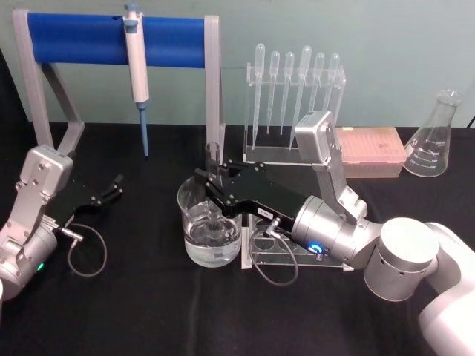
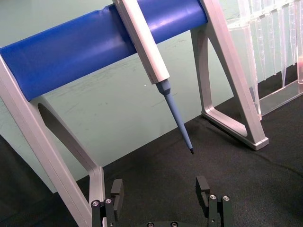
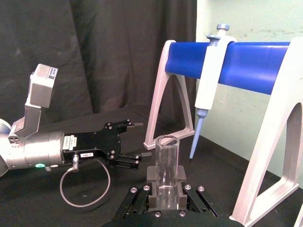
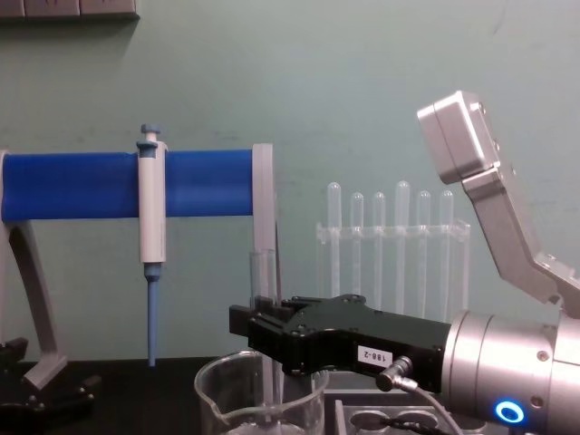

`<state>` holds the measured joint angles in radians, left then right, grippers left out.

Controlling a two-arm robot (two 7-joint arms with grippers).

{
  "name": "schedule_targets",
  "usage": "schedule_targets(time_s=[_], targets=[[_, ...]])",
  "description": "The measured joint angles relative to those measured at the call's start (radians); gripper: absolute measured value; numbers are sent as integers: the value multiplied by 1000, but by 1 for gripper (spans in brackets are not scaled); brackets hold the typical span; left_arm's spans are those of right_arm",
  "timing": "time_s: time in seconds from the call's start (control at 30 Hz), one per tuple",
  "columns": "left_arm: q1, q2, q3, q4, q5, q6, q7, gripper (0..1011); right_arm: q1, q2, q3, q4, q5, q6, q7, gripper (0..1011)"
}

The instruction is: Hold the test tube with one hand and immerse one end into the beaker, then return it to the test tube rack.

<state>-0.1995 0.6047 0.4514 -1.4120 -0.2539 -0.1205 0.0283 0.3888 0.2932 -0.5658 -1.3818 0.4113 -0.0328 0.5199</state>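
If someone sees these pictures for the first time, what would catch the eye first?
First, the right gripper at the middle of the table, holding the test tube upright with its lower end down inside the beaker. Next, the white-and-blue pipettor hanging on the blue bar at the back left. The left gripper is held open above the black table at the left.

This is looking like a laboratory bench. The right claw (image 1: 214, 182) is gripping a glass test tube (image 1: 213, 154) whose lower end is sitting inside a beaker (image 1: 191, 202) holding clear liquid. Behind the claw, bulb pipettes (image 1: 297, 81) are standing in a clear rack (image 1: 267, 156). Behind and to its left, a pipettor (image 1: 136, 67) is hanging from a blue-barred stand (image 1: 74, 37). Far to its right, an Erlenmeyer flask (image 1: 434, 141) is sitting beside a pipette-tip box (image 1: 369, 152).
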Motion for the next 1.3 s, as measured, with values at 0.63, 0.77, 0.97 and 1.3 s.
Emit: schedule_targets(time_s=[0.63,0.77,0.97,1.3], targets=[[0,0,0,0,0,0,0,1000,0,0,0,0,0,0,-1,224],[0,0,0,0,0,0,0,1000,0,0,0,0,0,0,-1,225],[0,0,0,0,0,0,0,1000,0,0,0,0,0,0,-1,224],[0,0,0,0,0,0,0,1000,0,0,0,0,0,0,-1,225]])
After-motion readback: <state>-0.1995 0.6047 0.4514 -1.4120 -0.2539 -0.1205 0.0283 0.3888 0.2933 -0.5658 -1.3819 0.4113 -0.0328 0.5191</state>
